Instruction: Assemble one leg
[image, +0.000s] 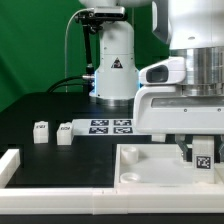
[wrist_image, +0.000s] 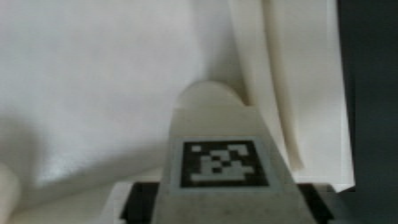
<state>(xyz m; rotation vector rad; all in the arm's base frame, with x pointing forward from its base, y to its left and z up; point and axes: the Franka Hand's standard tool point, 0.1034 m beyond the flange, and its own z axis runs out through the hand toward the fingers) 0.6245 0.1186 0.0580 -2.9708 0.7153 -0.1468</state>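
Note:
My gripper (image: 202, 158) is shut on a leg (image: 203, 150), a small white block whose black-and-white marker tag faces the camera. It holds the leg upright over the exterior view's right end of the large white panel (image: 140, 168). I cannot tell whether the leg touches the panel. In the wrist view the leg (wrist_image: 222, 150) runs down between the dark fingers (wrist_image: 150, 200) of the gripper (wrist_image: 228, 208), with the white panel (wrist_image: 89, 90) under it. Two more legs (image: 41, 131) (image: 65, 132) stand on the black table at the exterior view's left.
The marker board (image: 110, 126) lies flat in front of the robot's base (image: 113, 70). A white raised bracket (image: 10, 165) sits at the exterior view's lower left. The dark table (wrist_image: 374, 100) shows beside the panel's edge in the wrist view.

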